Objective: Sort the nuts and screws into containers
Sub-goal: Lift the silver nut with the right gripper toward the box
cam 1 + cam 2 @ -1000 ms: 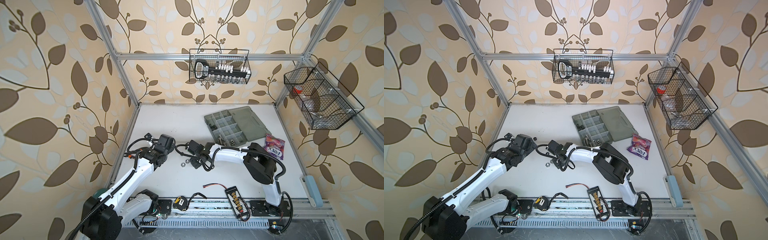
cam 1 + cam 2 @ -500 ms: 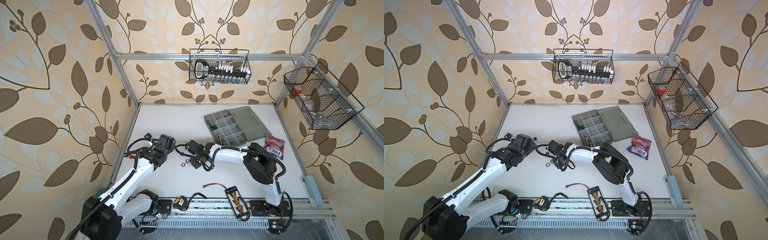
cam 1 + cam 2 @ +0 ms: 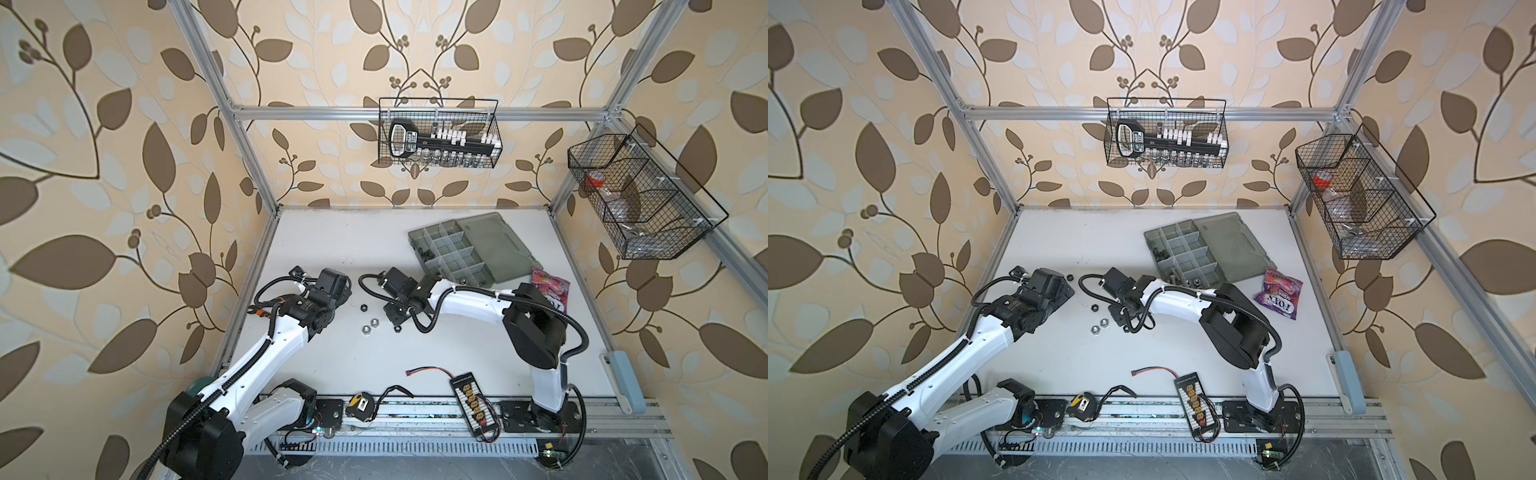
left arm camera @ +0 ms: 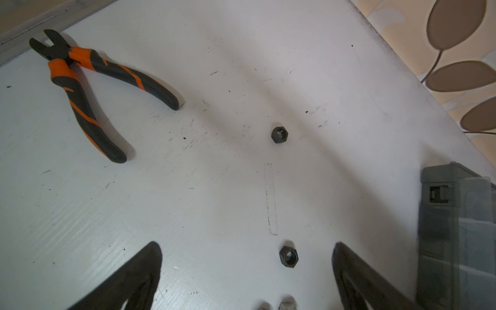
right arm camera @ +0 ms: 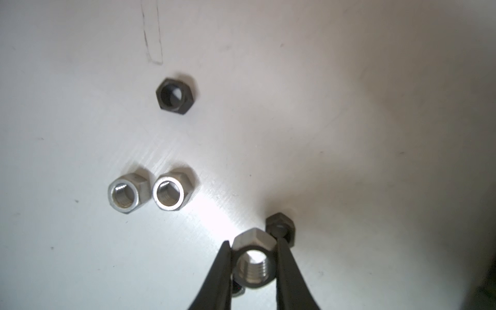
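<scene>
My right gripper (image 5: 253, 249) is shut on a silver nut (image 5: 253, 261), held just above the table; a black nut (image 5: 280, 226) lies right behind it. Two more silver nuts (image 5: 126, 197) sit side by side, with another black nut (image 5: 174, 95) beyond them. In both top views these nuts (image 3: 373, 322) lie between the two grippers. My left gripper (image 4: 247, 249) is open, with a black nut (image 4: 288, 257) on the table between its fingertips. The containers are the compartments of the open grey case (image 3: 453, 249); screws are too small to make out.
Orange-handled pliers (image 4: 88, 94) lie by the left frame rail. A sweets packet (image 3: 550, 291) rests right of the case. A tape measure (image 3: 359, 405), a red cable (image 3: 428, 370) and a connector board (image 3: 471, 397) line the front edge. Wire baskets (image 3: 438, 133) hang on the walls.
The right gripper's jaws have closed in on the silver nut. The right arm has lifted and shifted a little, the left arm stays where it was, and the left gripper stays open.
</scene>
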`<action>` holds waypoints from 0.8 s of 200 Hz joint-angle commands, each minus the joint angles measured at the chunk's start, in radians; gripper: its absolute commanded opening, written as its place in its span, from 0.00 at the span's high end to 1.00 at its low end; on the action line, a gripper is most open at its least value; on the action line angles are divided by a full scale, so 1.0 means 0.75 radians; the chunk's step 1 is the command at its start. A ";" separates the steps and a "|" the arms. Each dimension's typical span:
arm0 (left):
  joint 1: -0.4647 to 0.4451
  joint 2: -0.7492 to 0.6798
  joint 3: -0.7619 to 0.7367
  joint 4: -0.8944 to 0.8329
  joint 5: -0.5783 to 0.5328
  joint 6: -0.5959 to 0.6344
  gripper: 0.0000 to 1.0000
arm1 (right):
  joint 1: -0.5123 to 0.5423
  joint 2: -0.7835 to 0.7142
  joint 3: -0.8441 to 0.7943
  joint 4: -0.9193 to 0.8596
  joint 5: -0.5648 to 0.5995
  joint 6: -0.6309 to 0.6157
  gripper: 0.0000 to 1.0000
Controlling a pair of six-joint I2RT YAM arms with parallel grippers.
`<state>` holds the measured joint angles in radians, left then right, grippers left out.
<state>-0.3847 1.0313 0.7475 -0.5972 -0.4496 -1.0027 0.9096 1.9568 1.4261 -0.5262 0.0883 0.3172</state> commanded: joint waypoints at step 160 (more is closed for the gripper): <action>0.012 0.085 0.016 0.059 0.049 0.032 0.01 | -0.742 -0.376 -0.329 0.019 0.018 0.045 0.90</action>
<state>-0.3847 1.0901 0.7479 -0.5694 -0.4152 -0.9939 0.3698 1.6886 1.2037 -0.5022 0.0902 0.3473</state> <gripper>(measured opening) 0.990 0.238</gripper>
